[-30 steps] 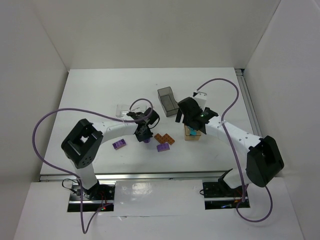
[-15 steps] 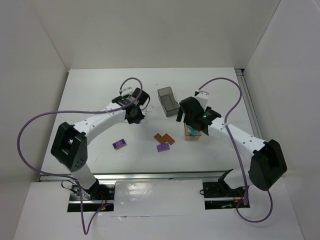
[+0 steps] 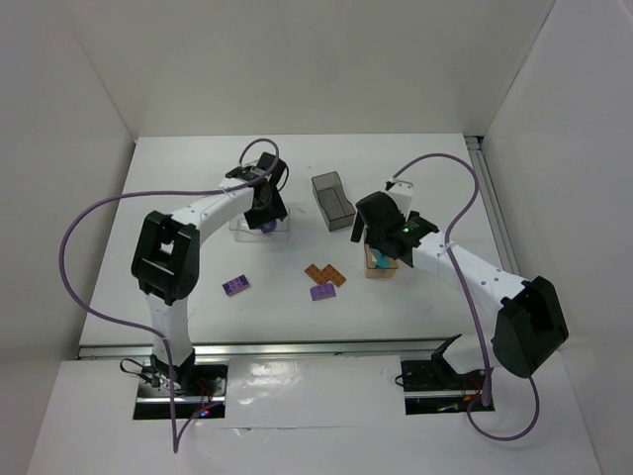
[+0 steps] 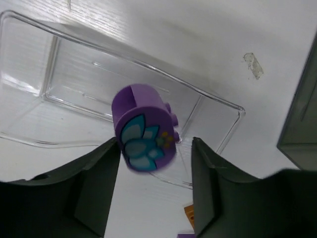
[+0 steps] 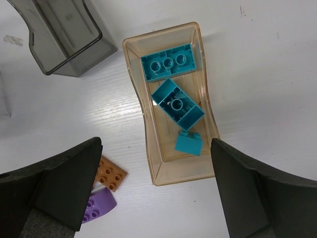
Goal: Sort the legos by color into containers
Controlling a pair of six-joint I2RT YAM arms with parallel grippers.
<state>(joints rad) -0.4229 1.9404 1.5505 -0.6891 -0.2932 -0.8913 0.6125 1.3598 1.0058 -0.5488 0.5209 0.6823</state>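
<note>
Purple lego (image 4: 143, 129) sits loose between the parted left jaws, over the clear box (image 4: 74, 74). Dropping near the rim, it may bounce onto the tabletop (image 4: 198, 39). Right jaws gape wide above the tan box (image 5: 183, 171).

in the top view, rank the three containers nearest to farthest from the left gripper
1. clear container: directly under the left gripper, on the left side.
2. dark grey container: to the gripper's right, near the middle and slightly farther back.
3. tan container: farthest right, closer to the front edge.
</note>
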